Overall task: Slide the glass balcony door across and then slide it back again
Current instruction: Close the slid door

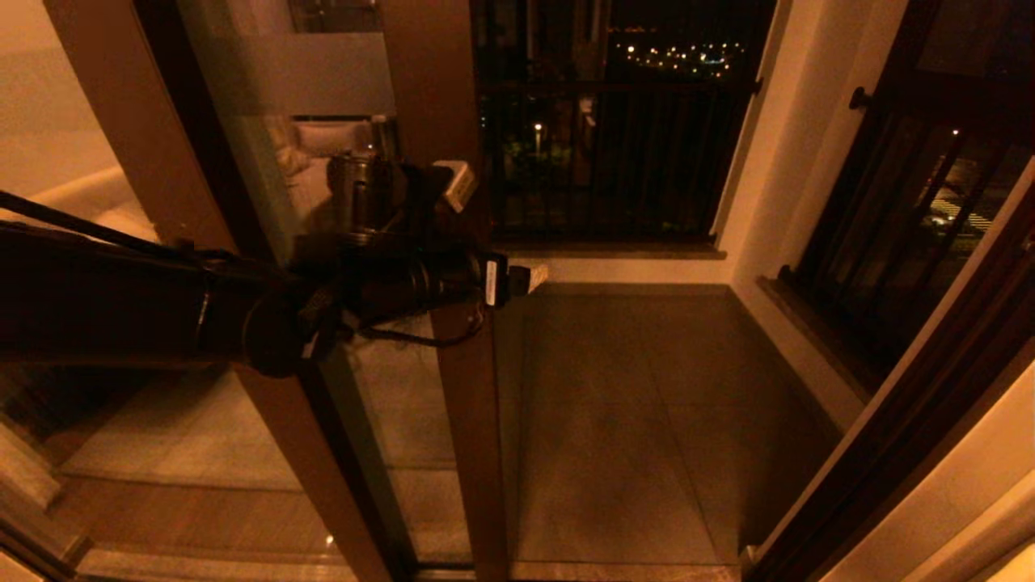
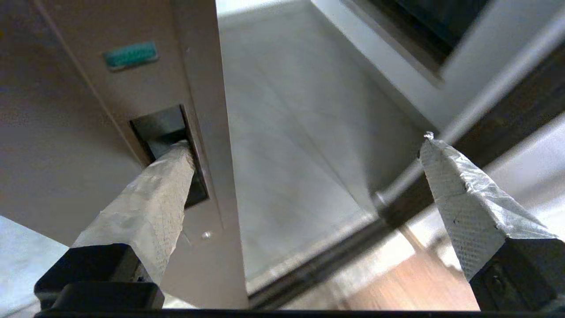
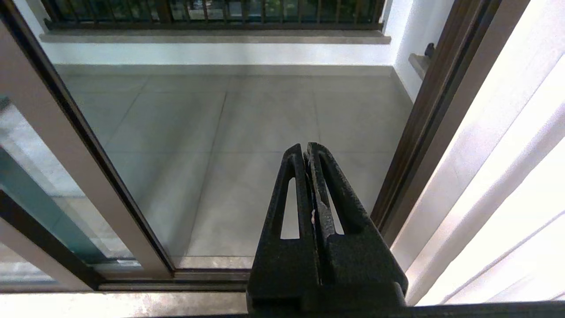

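The left hand (image 2: 304,145) is spread wide, gripping nothing, one finger (image 2: 154,194) hooked in the recessed handle (image 2: 170,152) of the glass balcony door (image 1: 441,129), which stands at 11 o'clock, partly slid; that finger should be kept seated and force applied along the track; the right hand (image 3: 307,152), fingers together and empty, is parked

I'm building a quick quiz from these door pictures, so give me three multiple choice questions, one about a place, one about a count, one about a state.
1. Where is one finger of the left gripper?
A. In the recessed handle of the glass balcony door
B. On the balcony railing
C. On the floor track

2. How many gripper fingers touch the door?
A. None
B. One
C. Two

3. What state is the right gripper in?
A. Wide open
B. Shut on a cloth
C. Shut, holding nothing

Answers: 1 A, the padded fingertip sits in the recess; 2 B, the other finger hangs free past the stile; 3 C, its fingers meet over bare floor.
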You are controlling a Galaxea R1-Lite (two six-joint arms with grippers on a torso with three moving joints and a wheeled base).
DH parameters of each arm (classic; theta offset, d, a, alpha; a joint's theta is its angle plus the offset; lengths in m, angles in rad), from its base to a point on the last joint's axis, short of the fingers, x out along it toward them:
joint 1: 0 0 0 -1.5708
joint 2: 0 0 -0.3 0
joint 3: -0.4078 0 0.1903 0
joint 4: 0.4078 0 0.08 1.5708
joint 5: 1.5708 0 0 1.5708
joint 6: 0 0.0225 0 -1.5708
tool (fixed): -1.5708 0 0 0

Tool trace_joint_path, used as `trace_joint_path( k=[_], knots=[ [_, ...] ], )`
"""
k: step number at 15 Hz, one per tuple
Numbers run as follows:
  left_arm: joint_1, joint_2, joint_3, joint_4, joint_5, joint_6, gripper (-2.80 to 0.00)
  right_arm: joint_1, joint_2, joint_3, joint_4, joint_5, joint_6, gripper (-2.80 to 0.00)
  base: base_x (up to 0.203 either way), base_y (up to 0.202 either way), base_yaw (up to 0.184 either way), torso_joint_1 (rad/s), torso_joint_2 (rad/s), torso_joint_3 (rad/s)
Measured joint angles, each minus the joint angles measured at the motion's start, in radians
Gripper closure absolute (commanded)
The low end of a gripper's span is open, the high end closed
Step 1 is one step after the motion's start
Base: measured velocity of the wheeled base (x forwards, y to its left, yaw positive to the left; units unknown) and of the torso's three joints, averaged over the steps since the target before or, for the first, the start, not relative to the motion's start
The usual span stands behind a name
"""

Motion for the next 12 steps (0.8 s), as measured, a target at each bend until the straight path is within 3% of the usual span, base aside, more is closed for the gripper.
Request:
trace_joint_path(
  k=[2,12],
  knots=[
    [-0.020,0.022,-0.015,-0.022,0.022,0.001,-2.80,0.000,0.000,0.000,0.000,0.000,0.000,0.00,0.000,0.000,0.000,0.000,0.00,0.000],
    [-0.071,0.030,-0.021,-0.045,-0.001,0.008,-2.80,0.000,0.000,0.000,-0.001,0.000,-0.001,0.00,0.000,0.000,0.000,0.000,0.00,0.000]
  ],
)
